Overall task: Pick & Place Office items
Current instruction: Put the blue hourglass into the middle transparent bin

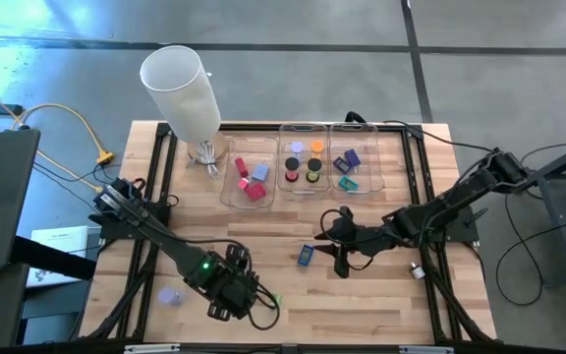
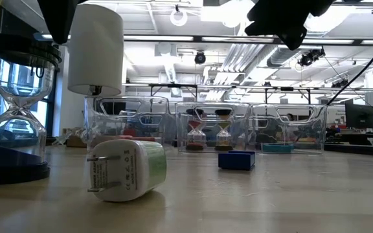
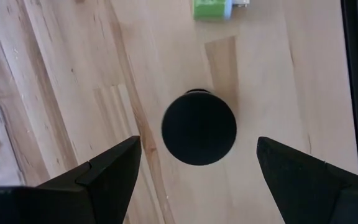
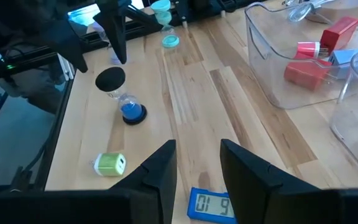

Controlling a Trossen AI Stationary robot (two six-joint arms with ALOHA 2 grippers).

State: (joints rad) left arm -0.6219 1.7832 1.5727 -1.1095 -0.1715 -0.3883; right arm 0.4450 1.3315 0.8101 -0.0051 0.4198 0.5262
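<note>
Pale wooden tabletop (image 1: 381,315) in a black frame, with grey floor all round and yellow cables (image 1: 62,123) trailing off the far left corner. Holds, at the back left, a tall white cylinder (image 1: 180,87), upright and well apart from both arms.

Near the front left edge: a small lavender-topped hourglass (image 1: 170,295), alone on the boards. Just to its right, the left gripper (image 3: 197,144), pointing straight down with fingers (image 3: 110,169) spread wide, one on each side of the black round top of a small hourglass (image 3: 199,129) (blue base showing in the right wrist view), touching neither side. Blocks that hourglass from the overhead camera. Beside it, a green plug (image 1: 275,298), lying on its side near the front edge.

Toward the middle: a blue clock (image 4: 210,204), flat on the wood, with the right gripper (image 4: 197,149) just next to it. Fingers there only narrowly parted, nothing between them, clear of the clock.

Along the back, three clear trays side by side: the left tray (image 1: 226,192) with red and pink blocks, the middle tray (image 1: 283,133) with small hourglasses with black or coloured tops, the right tray (image 1: 376,147) with blue and purple clocks and a teal piece.
</note>
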